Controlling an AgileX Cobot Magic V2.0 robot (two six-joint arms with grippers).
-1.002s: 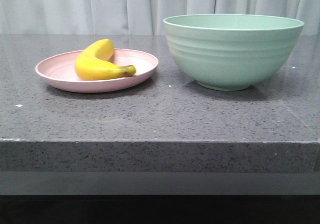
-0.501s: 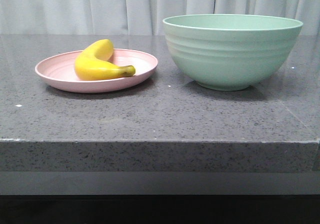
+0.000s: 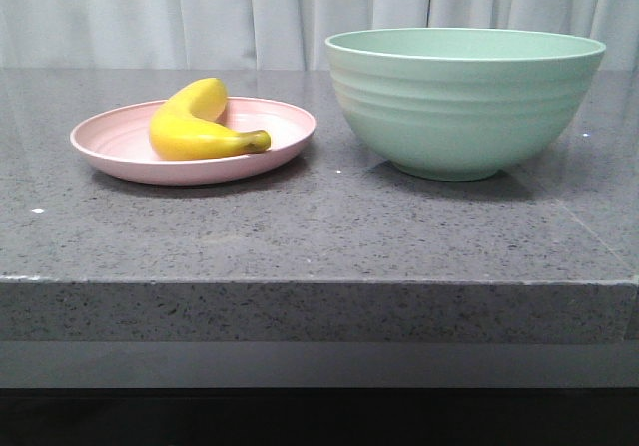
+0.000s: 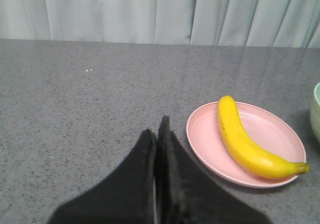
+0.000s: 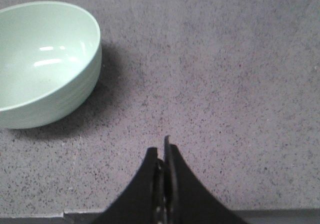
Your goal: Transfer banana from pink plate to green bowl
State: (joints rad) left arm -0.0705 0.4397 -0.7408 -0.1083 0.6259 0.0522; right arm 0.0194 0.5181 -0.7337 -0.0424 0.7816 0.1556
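Note:
The yellow banana (image 3: pixel 196 127) lies on the pink plate (image 3: pixel 120 145) at the left of the grey stone table. The green bowl (image 3: pixel 464 102) stands to the right of the plate and looks empty in the right wrist view (image 5: pixel 42 58). In the left wrist view the banana (image 4: pixel 245 141) rests on the plate (image 4: pixel 210 139). My left gripper (image 4: pixel 157 129) is shut and empty, over bare table beside the plate. My right gripper (image 5: pixel 160 149) is shut and empty, over bare table near the front edge, apart from the bowl. Neither gripper shows in the front view.
A pale curtain (image 3: pixel 200 12) hangs behind the table. The table's front edge (image 3: pixel 319 284) runs across the front view. The bowl's rim shows at the edge of the left wrist view (image 4: pixel 316 111).

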